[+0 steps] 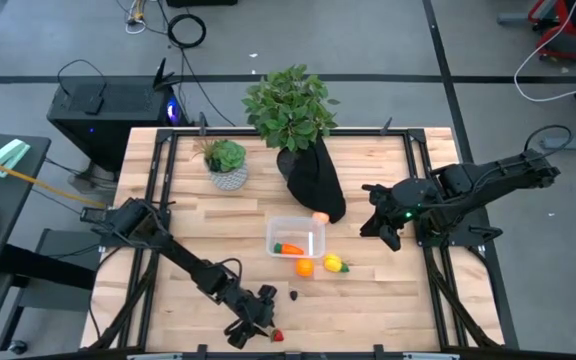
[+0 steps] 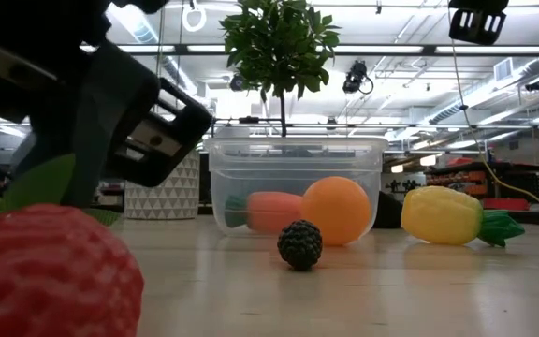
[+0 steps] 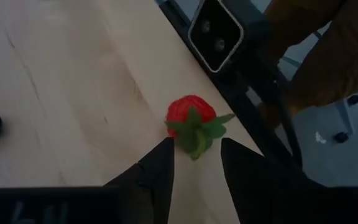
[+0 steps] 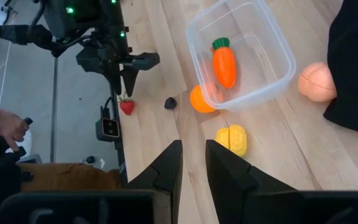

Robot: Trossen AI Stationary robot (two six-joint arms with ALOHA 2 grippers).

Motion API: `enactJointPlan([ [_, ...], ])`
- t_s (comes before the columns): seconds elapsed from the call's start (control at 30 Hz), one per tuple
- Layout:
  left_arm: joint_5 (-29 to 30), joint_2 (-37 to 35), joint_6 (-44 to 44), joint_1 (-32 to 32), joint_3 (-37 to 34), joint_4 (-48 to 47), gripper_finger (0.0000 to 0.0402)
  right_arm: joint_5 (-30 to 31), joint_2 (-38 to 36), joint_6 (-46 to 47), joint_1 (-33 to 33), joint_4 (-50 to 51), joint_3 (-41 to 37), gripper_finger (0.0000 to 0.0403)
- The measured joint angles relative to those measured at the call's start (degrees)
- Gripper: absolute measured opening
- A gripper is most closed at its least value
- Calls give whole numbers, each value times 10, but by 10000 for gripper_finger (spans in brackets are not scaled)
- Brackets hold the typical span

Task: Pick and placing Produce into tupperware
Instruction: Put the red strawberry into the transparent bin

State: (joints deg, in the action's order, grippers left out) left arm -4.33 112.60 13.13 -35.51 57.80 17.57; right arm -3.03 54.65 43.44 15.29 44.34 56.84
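The red strawberry (image 3: 190, 112) lies on the wood near the table's near edge, its green leaf top (image 3: 199, 134) pointing at my left gripper (image 3: 196, 146). That gripper is open, its fingertips on either side of the leaves and apart from the red body. The clear tupperware (image 1: 312, 229) sits mid-table with the orange carrot (image 4: 224, 62) lying inside. The orange (image 1: 305, 267), the yellow piece (image 1: 334, 264) and the tiny dark piece (image 1: 293, 295) rest on the table outside it. The peach ball (image 1: 320, 216) lies by its far corner. My right gripper (image 1: 380, 228) waits open to the right.
A large potted plant in a black cover (image 1: 313, 175) and a small plant in a white patterned pot (image 1: 229, 177) stand behind the tupperware. The low camera (image 3: 216, 31) sits on the near frame rail beside the strawberry. A person's hand (image 4: 8, 124) shows beyond the near edge.
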Motion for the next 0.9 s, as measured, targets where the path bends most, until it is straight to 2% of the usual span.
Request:
enactJointPlan([
  [0.9, -13, 0, -4, -1, 0, 6, 79, 0, 0, -1, 0, 0, 0, 78],
])
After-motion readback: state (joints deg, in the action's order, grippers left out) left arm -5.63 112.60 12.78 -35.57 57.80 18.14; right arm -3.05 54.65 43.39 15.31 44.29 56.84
